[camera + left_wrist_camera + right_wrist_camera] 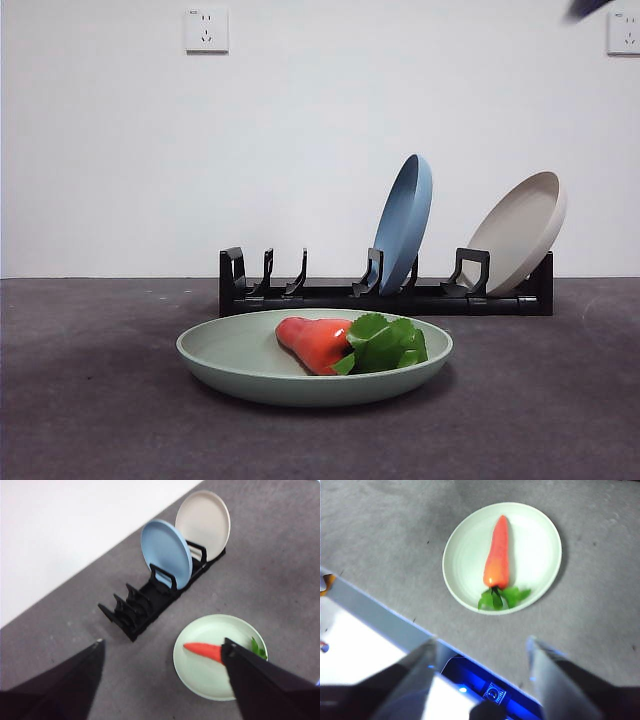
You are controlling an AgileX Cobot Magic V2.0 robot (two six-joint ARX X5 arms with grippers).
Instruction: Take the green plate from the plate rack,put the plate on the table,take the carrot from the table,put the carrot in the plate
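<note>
On grey table (pixel 90 400) by white wall (pixel 300 130), carrot (pixel 318 343) in green plate (pixel 240 360), both end effectors released.

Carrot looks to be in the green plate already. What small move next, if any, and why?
Probably none beyond keeping both arms clear. The carrot lies inside the green plate, which sits flat on the table in front of the plate rack. Left hand and right hand are open, holding nothing.

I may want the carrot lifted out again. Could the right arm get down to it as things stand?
Probably yes. The right gripper hangs above with its fingers open and empty. The carrot lies uncovered in the green plate on the table, with nothing between them.
</note>
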